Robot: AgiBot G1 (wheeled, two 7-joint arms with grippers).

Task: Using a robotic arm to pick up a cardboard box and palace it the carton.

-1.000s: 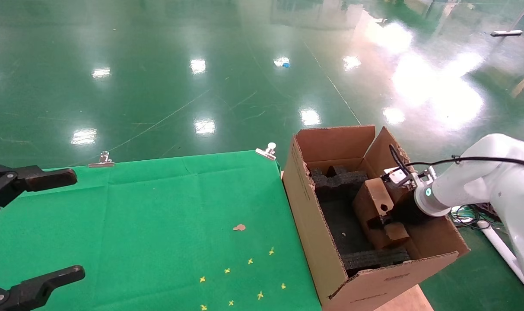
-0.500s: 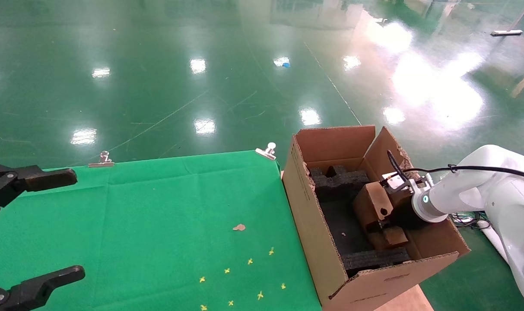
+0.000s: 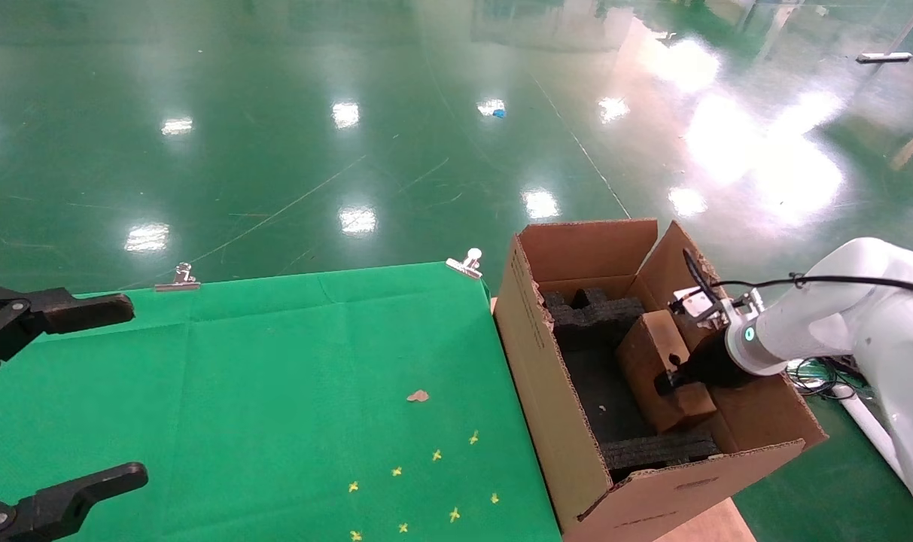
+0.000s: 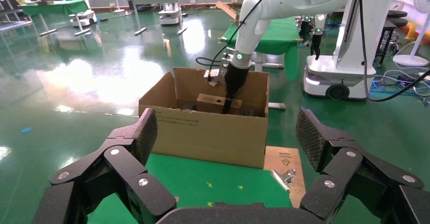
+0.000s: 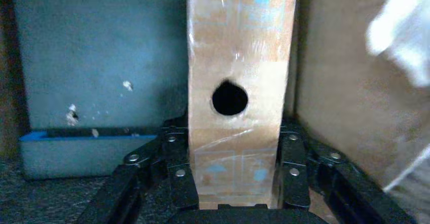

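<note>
The carton [image 3: 546, 391] stands open at the green table's right end, lined with black foam [image 3: 591, 320]. The cardboard box [image 3: 652, 354], brown, glossy with tape and with a round hole [image 5: 229, 98], leans inside the carton against its right wall. My right gripper [image 3: 671, 379], on the white arm with the teal ring [image 3: 748, 335], reaches down into the carton and is opening around the box, one finger [image 5: 177, 168] at each side. From the left wrist, the box [image 4: 210, 102] shows above the carton's rim [image 4: 203, 110]. My left gripper [image 3: 87, 388] hangs open at the table's far left.
A green cloth [image 3: 275, 376] covers the table, held by metal clips [image 3: 465, 263] [image 3: 178, 280]. Small yellow marks [image 3: 435, 455] and a brown scrap [image 3: 417, 396] lie on it. A wooden board [image 3: 712, 527] shows under the carton. Cables [image 3: 814, 376] lie on the floor at right.
The box sits about where it was in the carton, still between the fingers of my right gripper. The carton has shifted slightly. The left arm has not moved.
</note>
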